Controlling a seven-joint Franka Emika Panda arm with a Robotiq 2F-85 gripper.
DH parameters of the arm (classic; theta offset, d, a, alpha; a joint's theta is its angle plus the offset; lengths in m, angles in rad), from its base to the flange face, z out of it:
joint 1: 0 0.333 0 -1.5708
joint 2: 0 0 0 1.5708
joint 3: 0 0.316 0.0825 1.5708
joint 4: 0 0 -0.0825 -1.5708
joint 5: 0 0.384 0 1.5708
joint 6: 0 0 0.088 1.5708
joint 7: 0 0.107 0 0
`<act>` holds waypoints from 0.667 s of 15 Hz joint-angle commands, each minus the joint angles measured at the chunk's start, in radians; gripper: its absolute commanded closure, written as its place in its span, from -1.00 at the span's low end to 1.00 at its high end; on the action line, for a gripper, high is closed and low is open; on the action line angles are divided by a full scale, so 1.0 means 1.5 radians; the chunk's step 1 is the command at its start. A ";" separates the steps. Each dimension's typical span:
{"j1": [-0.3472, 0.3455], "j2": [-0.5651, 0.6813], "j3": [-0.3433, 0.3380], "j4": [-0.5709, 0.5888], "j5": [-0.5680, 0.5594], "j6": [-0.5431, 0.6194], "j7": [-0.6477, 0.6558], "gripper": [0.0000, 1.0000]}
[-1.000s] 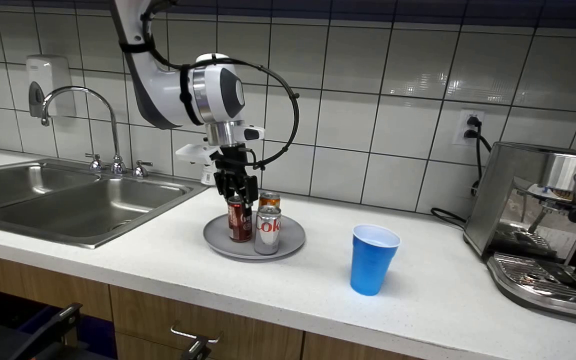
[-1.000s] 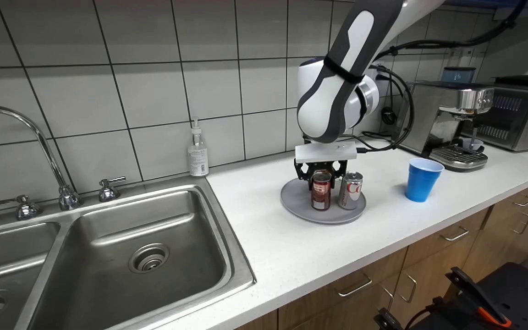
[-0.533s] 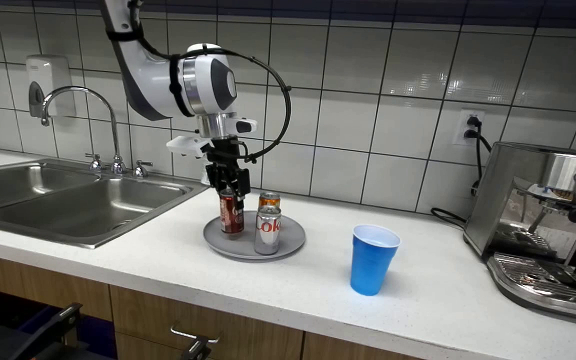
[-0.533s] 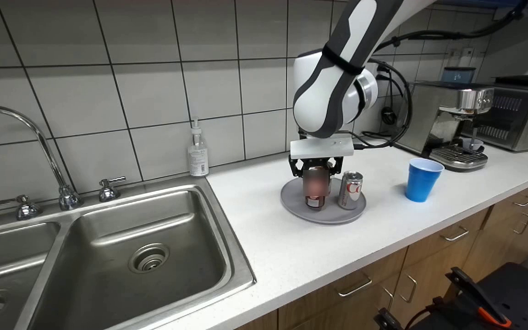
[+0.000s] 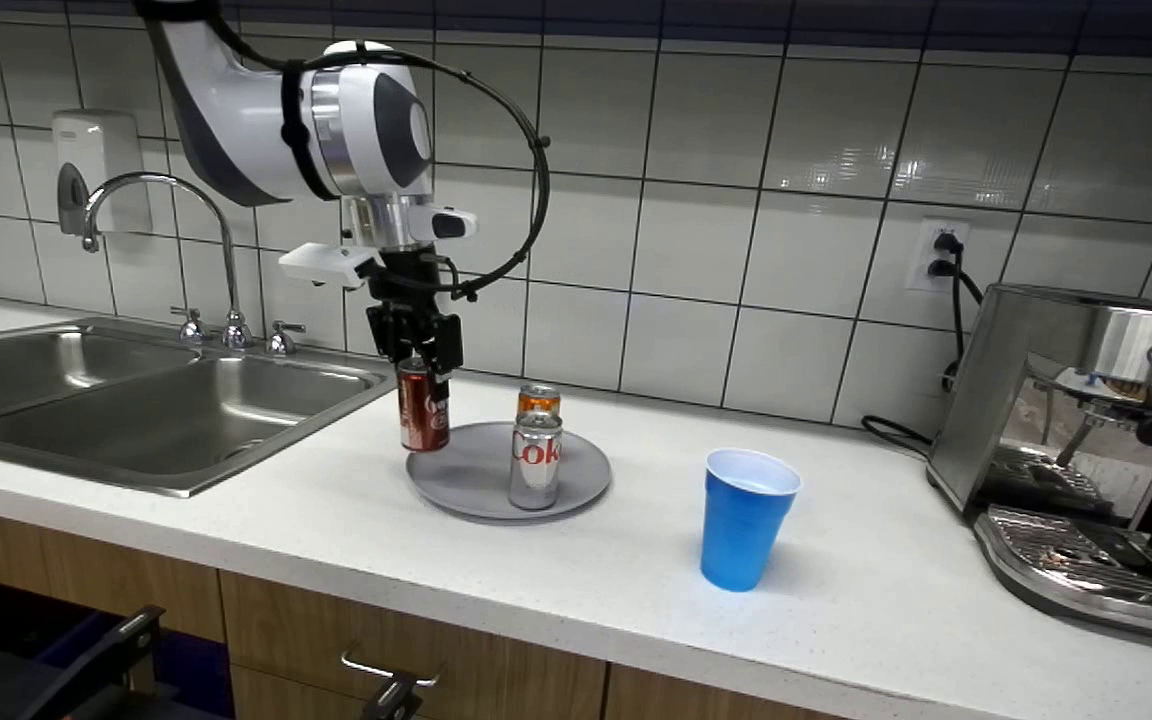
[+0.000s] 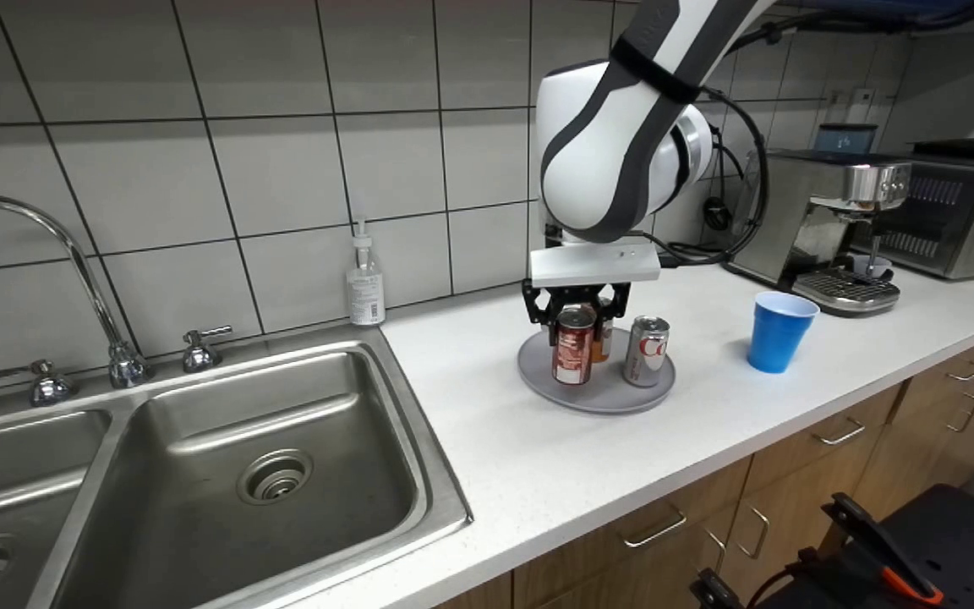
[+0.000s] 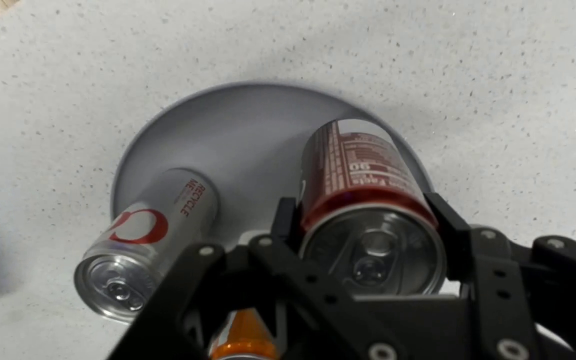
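Observation:
My gripper (image 7: 363,215) is shut on a dark red soda can (image 7: 363,160), one finger on each side near its top. In both exterior views the gripper (image 5: 426,365) (image 6: 577,326) holds the red can (image 5: 422,412) (image 6: 572,353) upright, raised above the counter at the sink-side edge of a grey round plate (image 5: 466,480) (image 6: 542,376) (image 7: 238,120). A silver can (image 5: 536,465) (image 6: 646,353) (image 7: 168,220) with red letters stands on the plate. An orange can (image 5: 538,399) (image 6: 602,345) (image 7: 245,335) is behind, partly hidden by the silver can or gripper.
A blue cup (image 5: 748,525) (image 6: 779,334) stands on the counter. A double steel sink (image 5: 171,480) (image 6: 440,482) with a faucet (image 5: 161,178) is on one side, a coffee machine (image 5: 976,400) (image 6: 779,203) on the opposite side. A soap bottle (image 6: 366,292) stands by the tiled wall.
The red can has been lifted off the plate in my gripper. Arm and can have moved up and toward the sink side. The silver can, orange can, plate and cup have not moved.

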 commanded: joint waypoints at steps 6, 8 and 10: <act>0.001 -0.094 0.064 -0.096 0.007 -0.006 -0.011 0.21; 0.002 -0.097 0.076 -0.105 0.003 -0.009 -0.008 0.21; 0.004 -0.094 0.087 -0.110 0.004 -0.011 -0.007 0.21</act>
